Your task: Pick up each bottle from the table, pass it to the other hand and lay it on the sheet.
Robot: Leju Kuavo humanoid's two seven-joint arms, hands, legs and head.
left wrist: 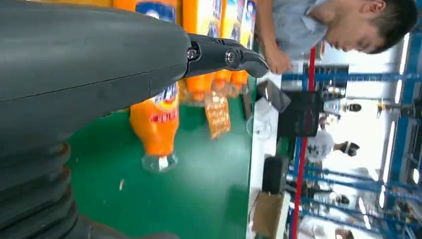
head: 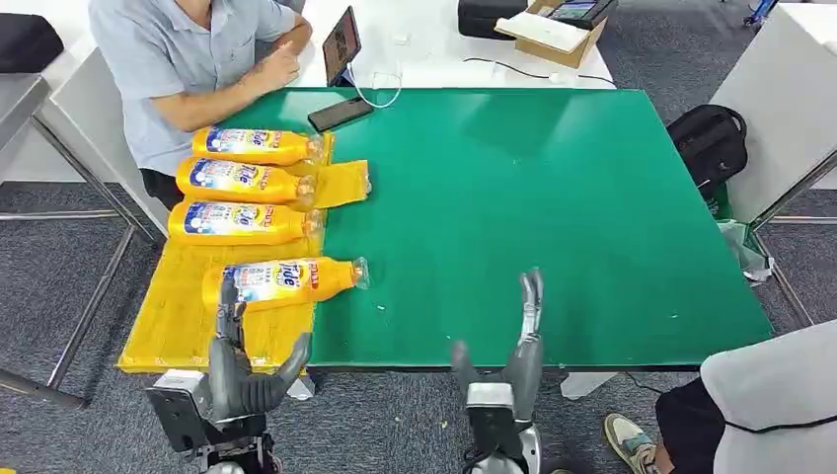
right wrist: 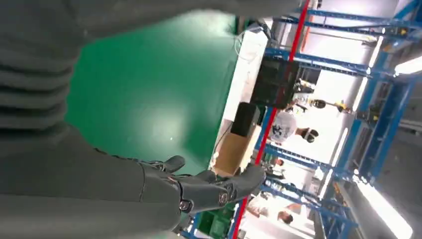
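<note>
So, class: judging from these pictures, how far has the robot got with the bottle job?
Done: four orange bottles lie in a row on the yellow sheet, the nearest bottle with its neck overhanging onto the green table. In hand: nothing; the left hand and right hand are open. Left: no bottle remains on the bare green, so the job looks finished.

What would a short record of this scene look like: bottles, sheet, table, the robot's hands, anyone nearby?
bottles: four orange bottles lying on their sides, caps toward the green
sheet: yellow sheet along the table's left edge
table: green table
left hand: open, holds nothing, just short of the nearest bottle
right hand: open, holds nothing
nearby: a person seated at the far left corner
</note>
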